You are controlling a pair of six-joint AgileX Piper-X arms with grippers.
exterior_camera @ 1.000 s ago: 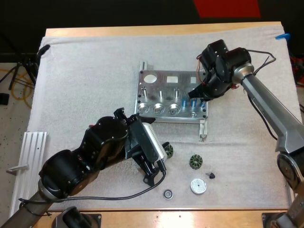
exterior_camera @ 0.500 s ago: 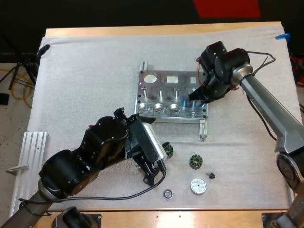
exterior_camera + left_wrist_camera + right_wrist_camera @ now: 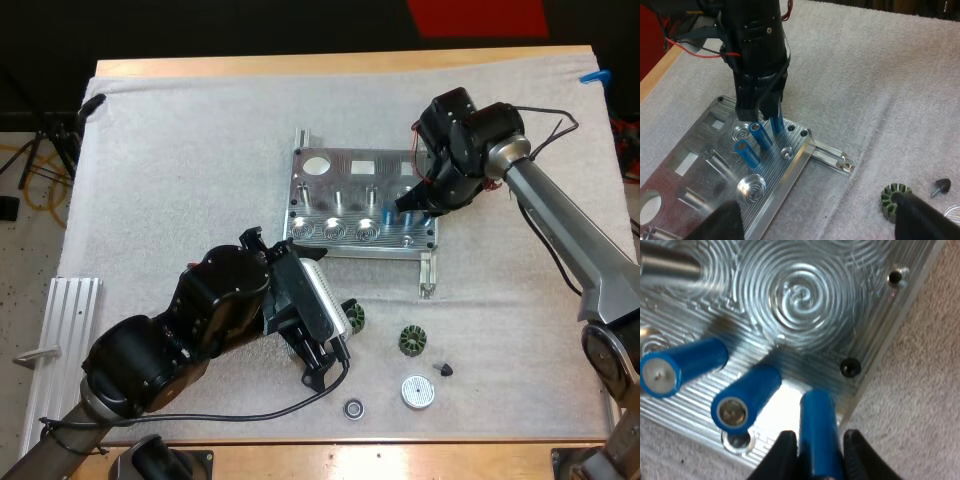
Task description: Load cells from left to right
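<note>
While cells load left to right, entries by view.

High view: the right gripper (image 3: 412, 208) is over the near right corner of the metal fixture (image 3: 345, 178), probably the next seat. The left gripper (image 3: 318, 352) is parked on the fixture's near side, beside small dark parts (image 3: 413, 341) on the worktop (image 3: 330, 64).

Left wrist view: the left gripper's fingers (image 3: 727, 222) are wide apart and empty. Two blue cells (image 3: 746, 153) stand upright in the fixture, with a third cell (image 3: 776, 124) under the right gripper.

Right wrist view: the right gripper clamps the third cell (image 3: 817, 425) from both sides above the fixture's corner, likely for seating.
</note>
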